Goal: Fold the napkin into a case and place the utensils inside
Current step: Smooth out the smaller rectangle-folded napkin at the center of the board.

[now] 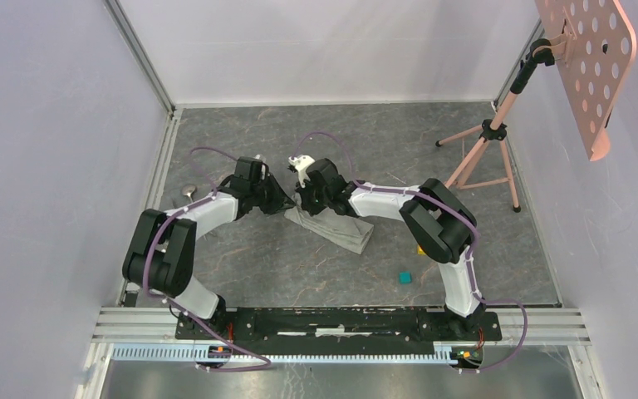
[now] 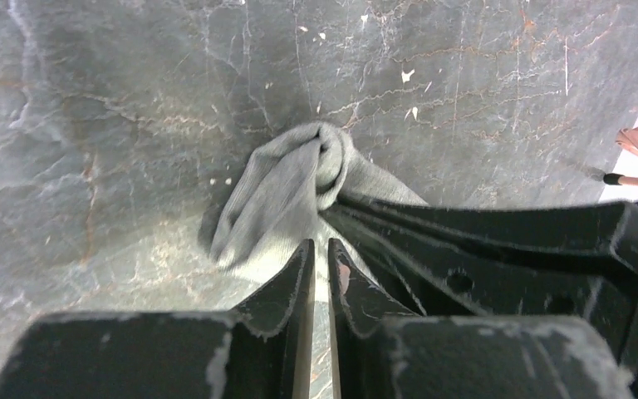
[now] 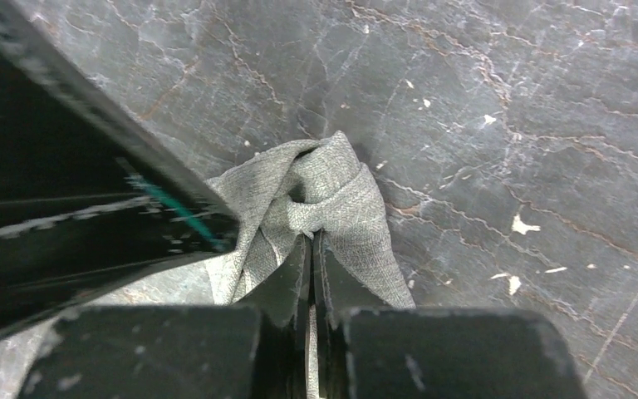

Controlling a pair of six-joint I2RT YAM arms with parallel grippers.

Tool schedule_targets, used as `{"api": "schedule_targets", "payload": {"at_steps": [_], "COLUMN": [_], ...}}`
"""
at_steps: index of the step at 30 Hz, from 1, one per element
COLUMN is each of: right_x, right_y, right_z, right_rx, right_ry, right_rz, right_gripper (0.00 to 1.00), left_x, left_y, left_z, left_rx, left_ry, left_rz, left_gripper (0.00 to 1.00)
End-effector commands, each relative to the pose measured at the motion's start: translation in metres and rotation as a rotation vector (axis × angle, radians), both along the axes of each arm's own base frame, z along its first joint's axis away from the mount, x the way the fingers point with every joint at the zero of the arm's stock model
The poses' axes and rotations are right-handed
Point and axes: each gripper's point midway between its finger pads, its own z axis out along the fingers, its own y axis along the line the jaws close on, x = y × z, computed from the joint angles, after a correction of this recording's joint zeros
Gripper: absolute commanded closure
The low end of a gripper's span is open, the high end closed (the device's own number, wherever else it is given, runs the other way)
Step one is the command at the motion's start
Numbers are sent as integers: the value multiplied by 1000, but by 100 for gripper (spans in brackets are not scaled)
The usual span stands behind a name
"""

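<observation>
**One pinch, one bunched corner**

Both arms rise from their bases at the near edge of the table (image 1: pixel 241 266), bend at raised elbows, and reach inward and away until their wrists almost meet at mid-table. A small teal cube (image 1: pixel 404 277) lies apart on the right, in front of the right arm's elbow.

Beyond it, the napkin (image 1: pixel 342 232) lies as a long folded strip, slanting from near right to far left. Its far-left end is gathered into a knot-like bunch. The left gripper (image 2: pixel 320 249) comes in low from the left, its jaws nearly together with nothing in the narrow slit between them. The right gripper (image 3: pixel 311 243) comes from the opposite side, jaws pressed tight on a fold of the same bunch, so the two sets of fingers lie just beside each other.

Farther left, by the wall, a small silver spoon (image 1: pixel 188 190) lies well apart from the cloth. At the far right stand a pink tripod (image 1: pixel 483 158) and a perforated board (image 1: pixel 588 62).
</observation>
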Motion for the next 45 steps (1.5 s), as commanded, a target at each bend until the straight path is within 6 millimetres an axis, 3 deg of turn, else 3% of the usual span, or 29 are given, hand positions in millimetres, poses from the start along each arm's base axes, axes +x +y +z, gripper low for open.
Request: {"api": "schedule_targets", "payload": {"at_steps": [1,4,9,13,16,23,28,31,38,41,45], "right_x": [-14,-15,-19,-21,-20,-26,-35,-41,-55,-56,-58], "right_y": [11,11,15,14,14,-1,-15,-26,-18,-16,-18], "right_z": [1,-1,2,6,22,41,34,19,-5,0,25], "right_rx": [49,52,76,74,79,30,8,-13,42,51,78], "right_ry": [39,46,58,69,43,6,0,10,87,92,60], "right_rz": [49,53,70,77,97,122,122,107,118,126,138], "right_gripper": [100,100,98,83,73,57,55,58,70,72,71], "left_x": [15,20,21,15,1,-12,-9,-6,-1,0,-2], "left_y": [-22,-22,-16,-2,7,18,19,22,15,13,18], "left_z": [9,0,-30,-62,-76,-89,-82,-73,-41,-17,10], "left_rx": [-102,-93,-52,33,76,142,152,167,127,103,111], "left_ry": [-13,-11,38,114,161,203,187,161,89,34,-18], "left_rz": [-24,-11,23,51,59,34,29,25,-3,0,3], "left_gripper": [83,84,87,91,93,95,95,95,89,77,66]}}
